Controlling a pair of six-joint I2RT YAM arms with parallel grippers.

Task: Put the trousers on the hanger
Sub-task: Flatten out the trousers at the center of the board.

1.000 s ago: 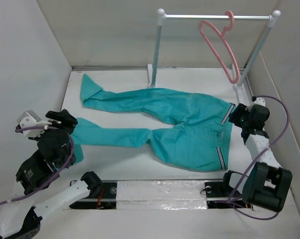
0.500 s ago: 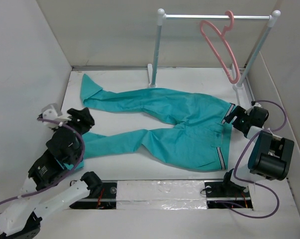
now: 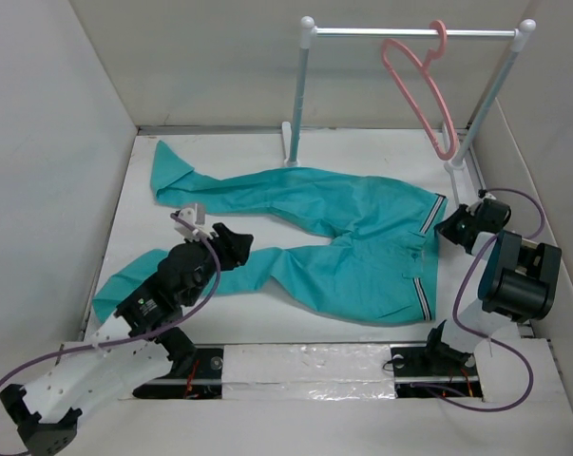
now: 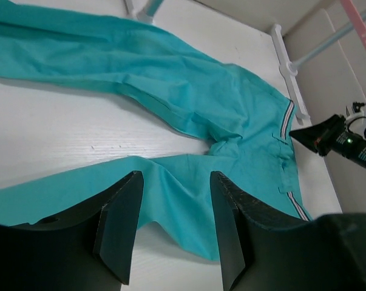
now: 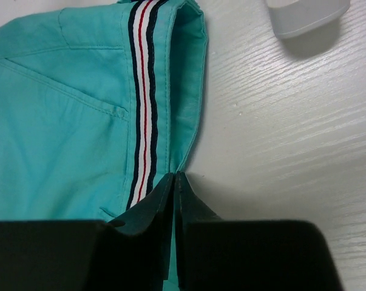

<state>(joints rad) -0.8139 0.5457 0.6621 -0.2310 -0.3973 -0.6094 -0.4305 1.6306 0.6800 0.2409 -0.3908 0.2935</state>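
Note:
The teal trousers (image 3: 362, 247) lie flat on the white table, waistband to the right, both legs running left. My left gripper (image 3: 237, 242) hangs open over the near leg, about midway along it; in the left wrist view the cloth (image 4: 189, 97) shows between its spread fingers (image 4: 175, 182). My right gripper (image 3: 449, 228) is shut on the outer edge of the striped waistband (image 5: 143, 91), with a sliver of teal between its pressed jaws (image 5: 173, 177). The pink hanger (image 3: 421, 90) hangs by its hook from the rail at the back right.
The white-and-grey rail stand (image 3: 410, 32) rises at the back, its right foot (image 5: 307, 12) just beyond the waistband. Walls close in the table on the left, right and back. The near leg's cuff (image 3: 110, 290) lies by the left wall.
My left arm swung from the left wall rightward to over the near leg, whose cuff end now lies nearer the front left. My right gripper closed on the waistband edge.

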